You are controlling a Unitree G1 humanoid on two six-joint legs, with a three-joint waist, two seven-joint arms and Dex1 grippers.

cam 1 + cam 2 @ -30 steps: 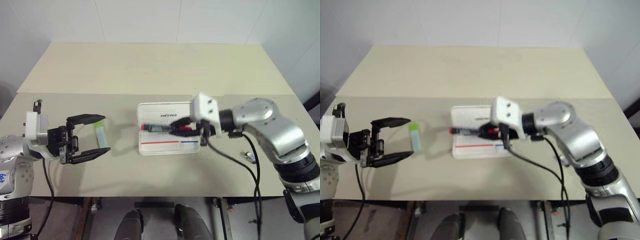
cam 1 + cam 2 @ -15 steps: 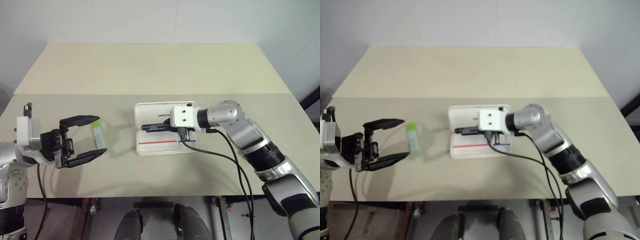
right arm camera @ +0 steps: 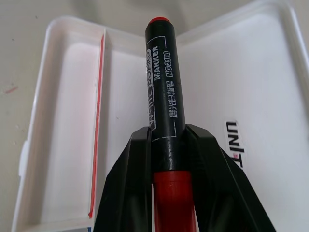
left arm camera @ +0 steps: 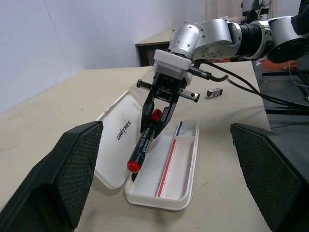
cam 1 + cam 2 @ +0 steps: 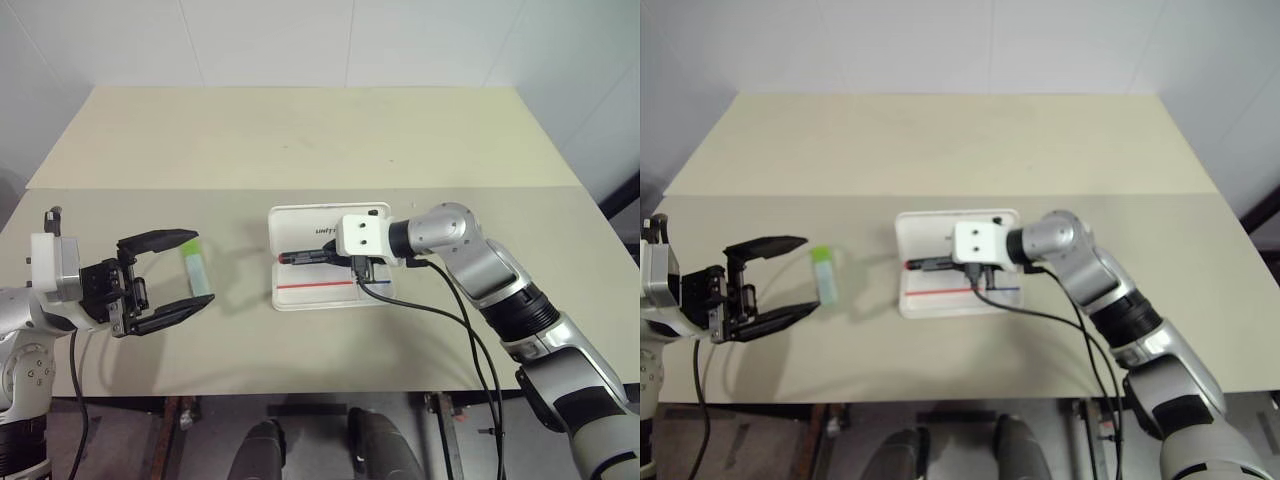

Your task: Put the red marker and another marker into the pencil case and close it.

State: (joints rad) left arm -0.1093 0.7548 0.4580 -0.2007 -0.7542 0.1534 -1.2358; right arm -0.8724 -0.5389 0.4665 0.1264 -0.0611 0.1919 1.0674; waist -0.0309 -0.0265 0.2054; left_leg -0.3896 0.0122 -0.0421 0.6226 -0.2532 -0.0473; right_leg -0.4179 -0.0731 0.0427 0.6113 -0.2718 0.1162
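From the head views you see one pencil case [image 5: 325, 258] lying open on the desk [image 5: 300, 140], and one green marker [image 5: 197, 268] outside it between the left gripper [image 5: 190, 272]'s spread fingers. In the left wrist view, the right gripper [image 4: 155, 116] pinches one red marker [image 4: 144, 140], tilted over the tray. In the right wrist view its fingers [image 3: 126, 186] clasp that barrel.

So the right gripper [image 4: 155, 115] is pinching the red marker [image 4: 145, 140], black fingers on either side of the barrel up by the red cap. The marker slants down from them, red butt end lowest, over the hinge of the open case [image 4: 159, 166]. The lid with UNITREE on it lies flat beside the tray. A small grey thing [image 4: 214, 92] sits on the table [image 4: 58, 111] behind the gripper.
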